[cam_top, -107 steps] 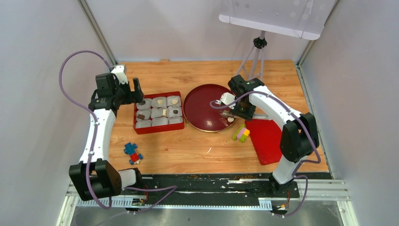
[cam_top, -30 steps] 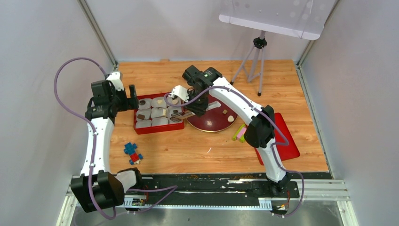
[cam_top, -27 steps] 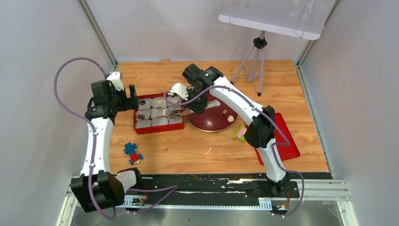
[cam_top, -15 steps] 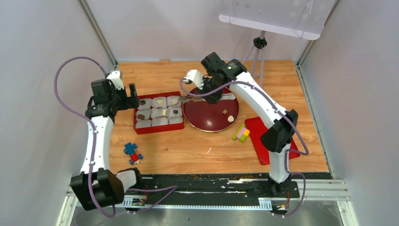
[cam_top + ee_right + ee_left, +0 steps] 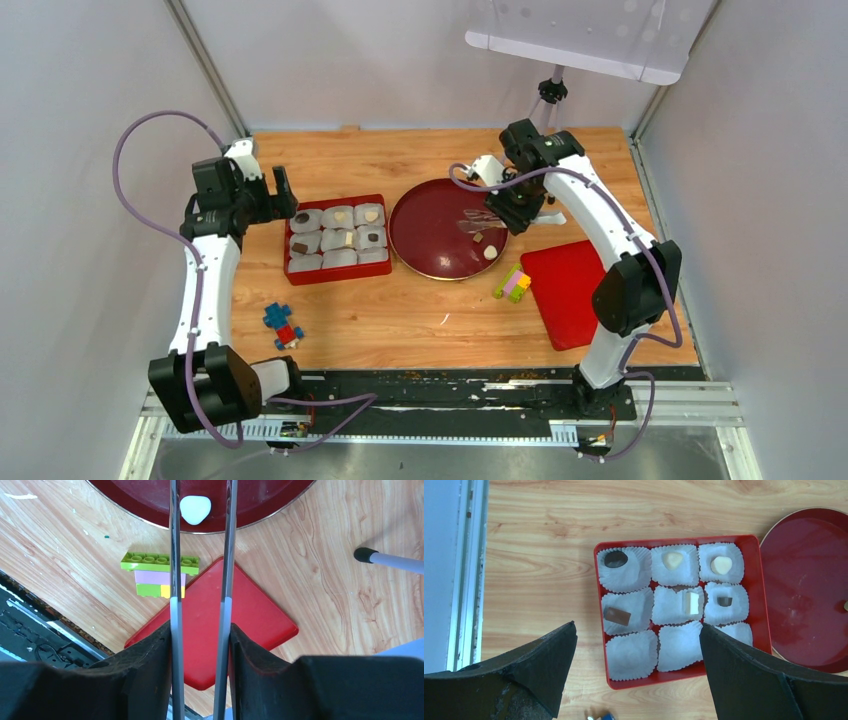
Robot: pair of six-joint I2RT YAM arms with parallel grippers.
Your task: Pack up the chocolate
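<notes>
R gripper (image 5: 475,222) hovering over cream chocolate (image 5: 195,509) on plate (image 5: 270,495), tongs parted, empty. Risk: closing off-centre, prob. flicking it away. L gripper (image 5: 638,626) gaping.

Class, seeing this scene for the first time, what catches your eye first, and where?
The red tray at the left stands out: six of its nine white paper cups hold chocolates. Beside it lies a dark red round plate with two more near its right edge, and the right gripper, holding long thin tongs open, hovers over it.
</notes>
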